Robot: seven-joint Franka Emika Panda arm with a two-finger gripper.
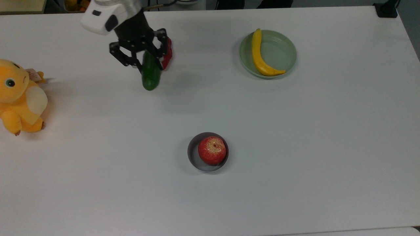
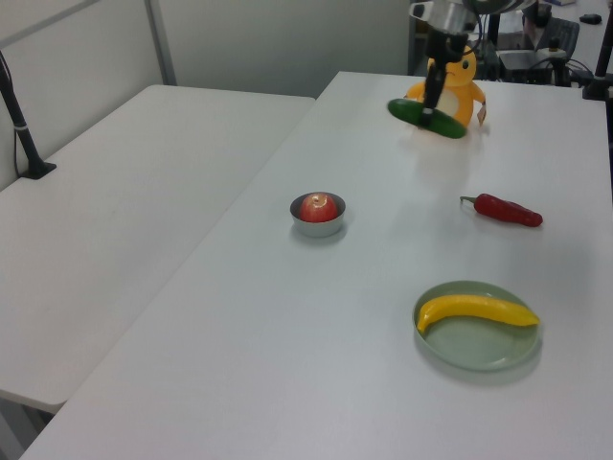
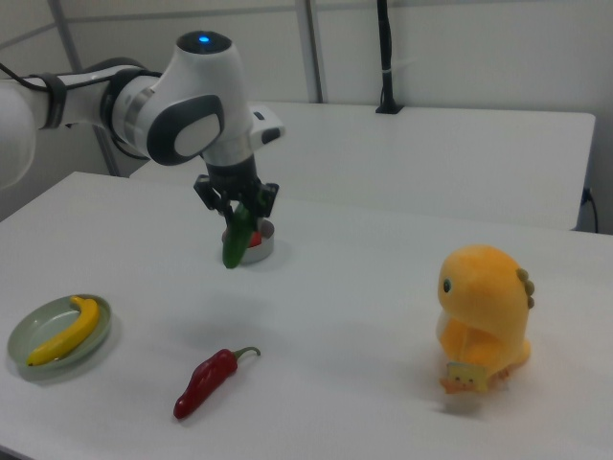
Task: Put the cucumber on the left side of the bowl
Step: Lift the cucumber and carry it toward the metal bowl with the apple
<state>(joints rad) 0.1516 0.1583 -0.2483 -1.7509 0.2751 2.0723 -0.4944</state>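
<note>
I see the end effector pinching the cucumber around its middle, holding it lifted off the counter. In the top view it hangs just left of the red chili, far from the bowl, which holds an apple. The banana lies in the green dish; the plush toy sits at the top view's left

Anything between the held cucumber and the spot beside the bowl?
Nothing visible. The gripper carries the cucumber above the table; only bare table lies between it and the bowl holding the apple.
</note>
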